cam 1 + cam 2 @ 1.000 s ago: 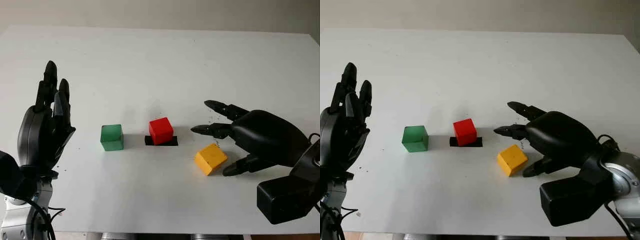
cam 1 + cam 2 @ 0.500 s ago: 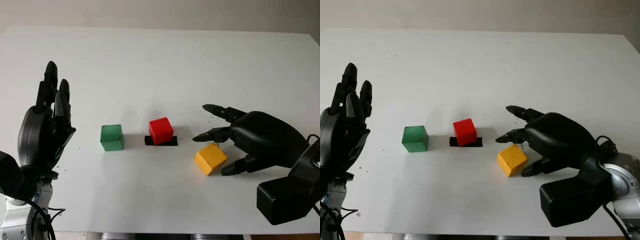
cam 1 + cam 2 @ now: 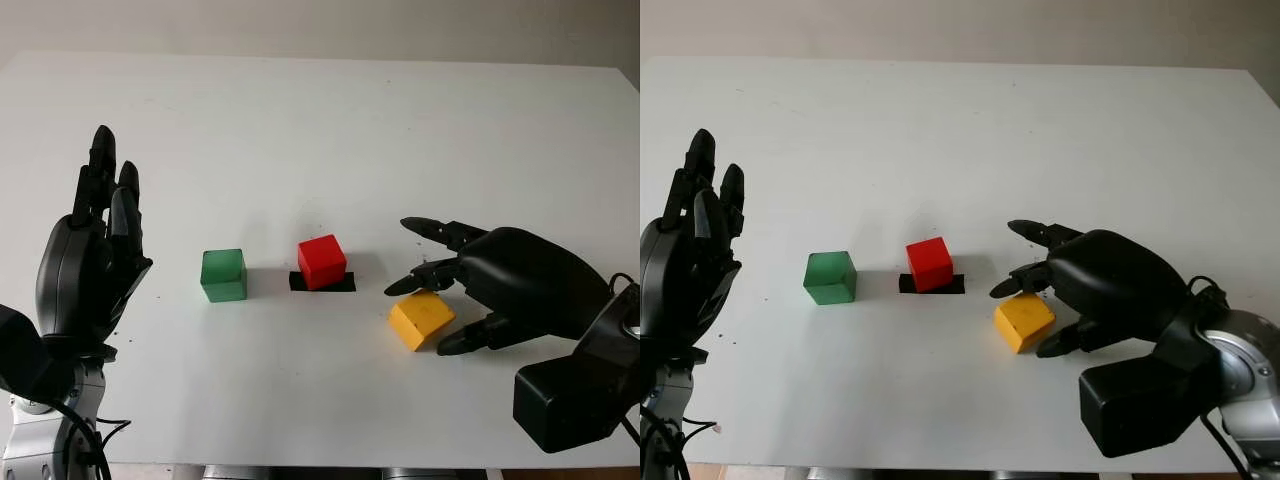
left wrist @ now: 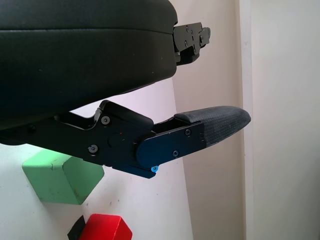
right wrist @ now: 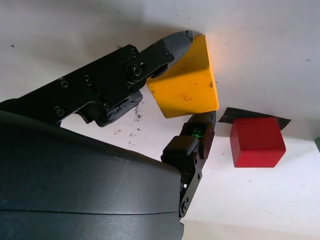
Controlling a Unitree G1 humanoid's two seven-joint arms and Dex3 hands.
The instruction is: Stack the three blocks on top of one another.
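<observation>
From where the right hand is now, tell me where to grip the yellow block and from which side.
Grip the yellow block across two opposite upright faces, coming down from above. It lies flat but turned cornerwise to the table edge, so the fingers should line up with its faces. The right hand already brackets it; one finger touches a face.

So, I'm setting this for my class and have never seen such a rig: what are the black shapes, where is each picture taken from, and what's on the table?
The black shapes are a humanoid robot's two three-fingered hands. Two pictures come from cameras in its head, looking down at a white table; two come from cameras at its wrists, very close up. On the table lie a green block, a red block on a black patch, and a yellow block. The left hand is raised, open, near the green block. The right hand has its fingers around the yellow block, one touching it; a firm grip cannot be confirmed.
</observation>
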